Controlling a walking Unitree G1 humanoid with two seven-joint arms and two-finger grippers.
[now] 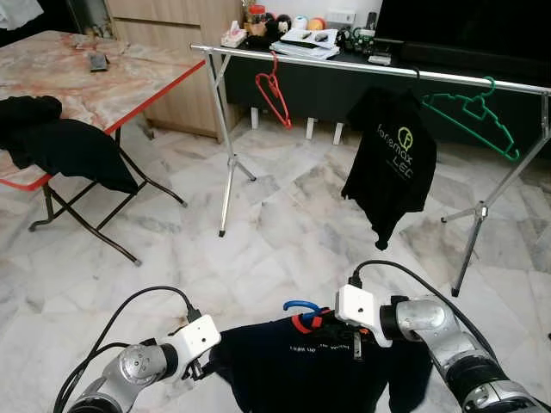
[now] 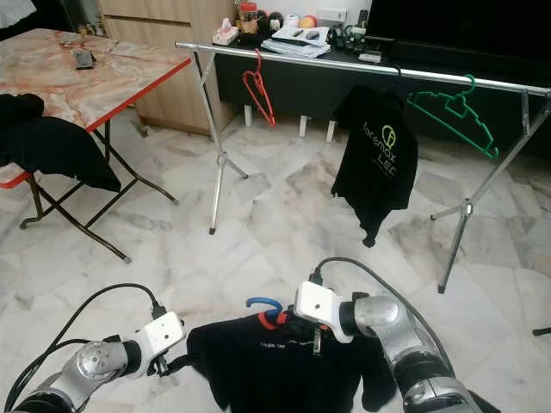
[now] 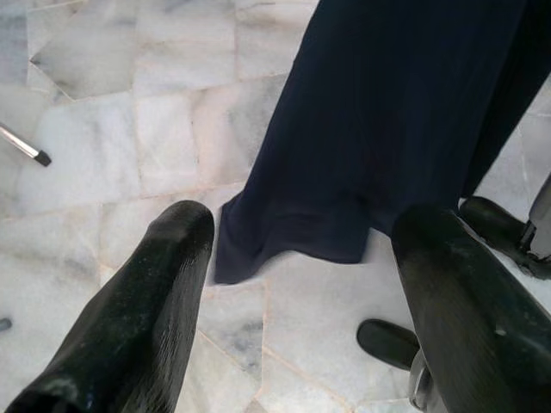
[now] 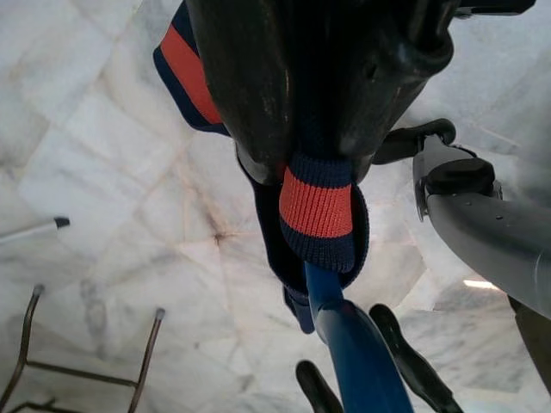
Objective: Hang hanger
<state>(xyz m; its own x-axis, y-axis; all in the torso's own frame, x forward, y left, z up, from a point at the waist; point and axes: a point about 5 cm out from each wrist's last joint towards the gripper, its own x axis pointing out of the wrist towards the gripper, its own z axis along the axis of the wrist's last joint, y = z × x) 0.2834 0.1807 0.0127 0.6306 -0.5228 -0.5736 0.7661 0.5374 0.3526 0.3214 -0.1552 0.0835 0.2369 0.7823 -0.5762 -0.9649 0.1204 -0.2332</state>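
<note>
Right end effector (image 4: 314,163) clamped on one blue hanger (image 1: 301,306), left end effector (image 3: 301,284) apart, three rail hangers

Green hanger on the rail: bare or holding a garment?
Bare. The green hanger hangs from the rail with nothing on it, beside the black shirt.

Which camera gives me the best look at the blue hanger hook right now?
The right wrist view: the blue hanger hook rises large from the striped collar clamped in the right gripper. Both eye views show it as a small blue curve beside that gripper.
</note>
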